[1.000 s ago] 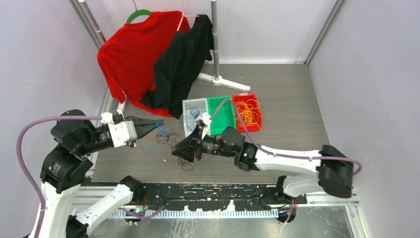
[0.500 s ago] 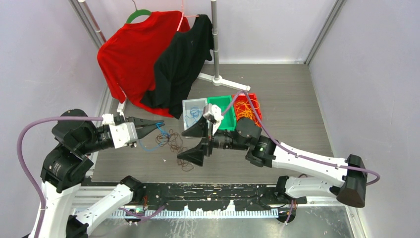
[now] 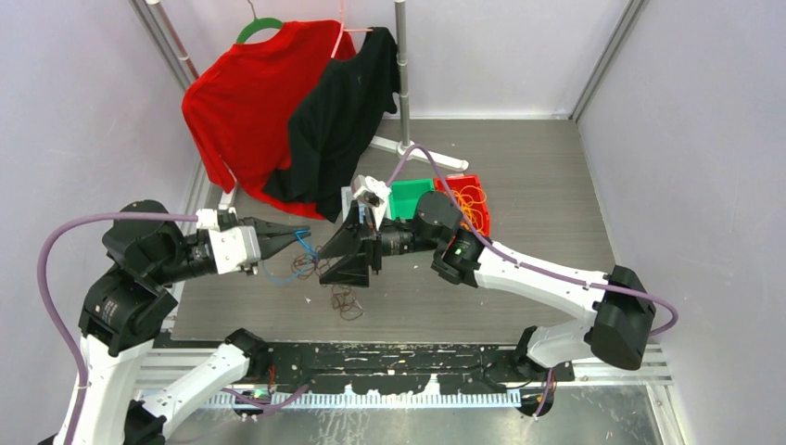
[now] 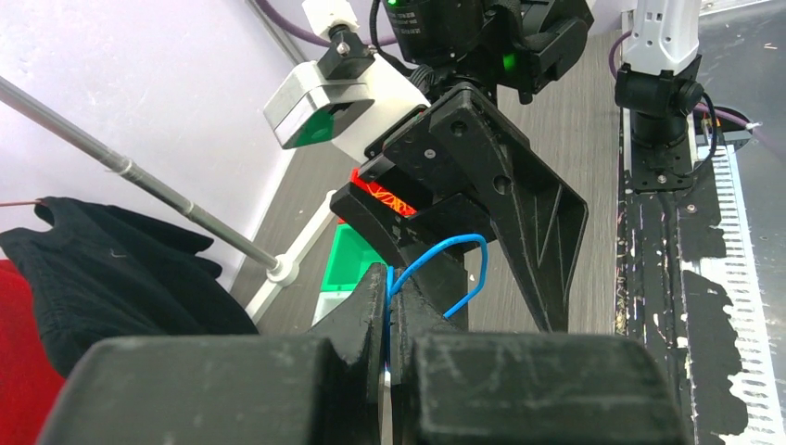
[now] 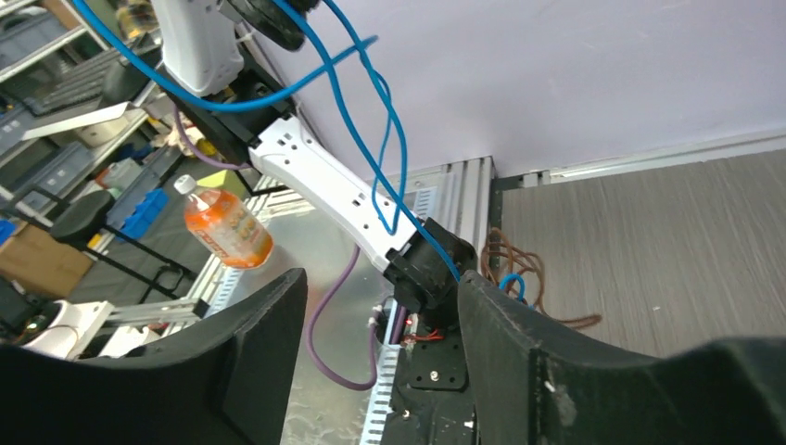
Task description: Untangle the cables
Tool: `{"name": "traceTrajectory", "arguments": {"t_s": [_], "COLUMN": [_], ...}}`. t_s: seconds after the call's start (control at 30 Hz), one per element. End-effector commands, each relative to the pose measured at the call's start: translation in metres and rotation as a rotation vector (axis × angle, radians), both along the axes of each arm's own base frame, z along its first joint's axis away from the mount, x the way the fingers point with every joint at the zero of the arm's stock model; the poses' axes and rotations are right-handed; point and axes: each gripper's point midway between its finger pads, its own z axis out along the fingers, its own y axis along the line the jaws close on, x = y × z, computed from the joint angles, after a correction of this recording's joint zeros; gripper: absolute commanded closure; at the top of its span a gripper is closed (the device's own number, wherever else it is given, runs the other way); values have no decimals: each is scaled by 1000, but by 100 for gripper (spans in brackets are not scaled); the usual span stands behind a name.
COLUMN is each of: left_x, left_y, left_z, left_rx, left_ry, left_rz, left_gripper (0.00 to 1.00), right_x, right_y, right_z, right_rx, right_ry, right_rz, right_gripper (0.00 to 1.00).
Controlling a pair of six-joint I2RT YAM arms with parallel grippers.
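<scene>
The blue cable (image 3: pixel 303 244) is up off the desk (image 3: pixel 547 176). It is pinched in the left hand (image 3: pixel 298 233), whose two fingers are pressed tight together on it (a blue loop pokes out past the tips in the left wrist view). From there it hangs down to the desk, where the brown cables (image 3: pixel 315 265) lie in a loose, messy heap under the two hands. A smaller brown bunch lies a bit nearer the front edge. The right hand (image 3: pixel 323 264) points at the left hand and is very close to it. Its fingers are spread apart and are not gripping anything. In the right wrist view the blue cable runs down across the gap between those fingers, and I cannot tell if it touches one. The orange cables (image 3: pixel 470 198) are in a red box (image 3: pixel 482 229) behind the right arm, with a green box (image 3: pixel 408 198) just beside it. At the back, a red shirt (image 3: pixel 246 102) and a black shirt (image 3: pixel 343 111) hang side by side.
</scene>
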Motion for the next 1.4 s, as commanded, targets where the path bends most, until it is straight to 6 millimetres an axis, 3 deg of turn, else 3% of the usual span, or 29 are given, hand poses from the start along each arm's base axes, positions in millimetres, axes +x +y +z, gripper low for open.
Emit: {"name": "traceTrajectory", "arguments": {"t_s": [0.0, 0.37, 0.7, 0.8, 1.13, 1.37], "left_x": [-6, -7, -10, -9, -6, -6], "left_y": [-1, -1, 0, -1, -1, -2], "left_z": [17, 22, 25, 25, 26, 26], "left_rx": [-31, -46, -52, -54, -55, -57], "left_ry": [-26, -31, -35, -36, -38, -37], "left_rz": [-21, -23, -26, -26, -16, -21], "left_gripper": [100, 100, 100, 100, 100, 100], "right_x": [-13, 4, 28, 28, 1, 14], "right_y": [-1, 8, -11, -8, -4, 6], "right_z": [44, 36, 17, 18, 28, 31], "right_rx": [120, 133, 98, 90, 148, 182], "right_ry": [-51, -55, -27, -10, -62, -58], "right_rz": [90, 41, -33, -18, 54, -2], "right_gripper": [39, 46, 53, 53, 51, 49]}}
